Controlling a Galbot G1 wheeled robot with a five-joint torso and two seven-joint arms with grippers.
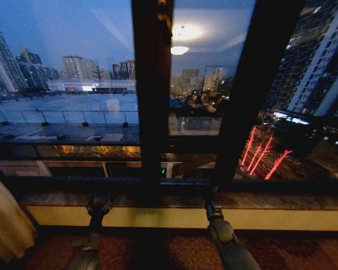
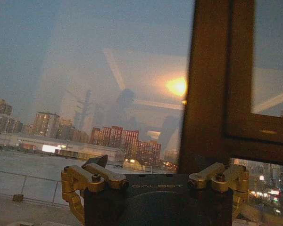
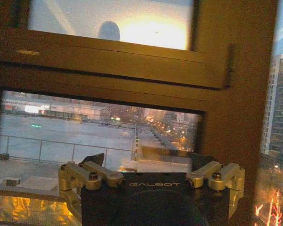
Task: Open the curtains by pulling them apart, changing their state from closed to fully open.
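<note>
Glass takes up almost the whole head view: the window (image 1: 67, 84) stands bare from the left pane across the dark central frame post (image 1: 152, 95) to the slanted post on the right, with a dusk city and rooftops beyond. Judging from that, the opening looks essentially done. No sheer fabric hangs across any pane.

What shows of the curtains (image 1: 5, 216) is one gathered cream panel at the far left edge, low down, bunched against the side of the window and near the sill (image 1: 174, 216). Its pleats run up and down, so its long axis is vertical, with the lower end flaring a little toward the carpet (image 1: 174, 250). The other panel I cannot place; the right side of the window is bare as far as the picture reaches. Whether the left panel could be pushed farther aside cannot be told, since its upper part is cut off.

The left pincer (image 1: 98, 207) is low in front of the sill, left of centre, well apart from the bunched panel. In the left wrist view its gold finger links are spread wide, fingers apart, holding nothing. The right pincer (image 1: 211, 203) sits just right of the central post at about the same height, likewise spread apart and empty, facing the lower pane.
</note>
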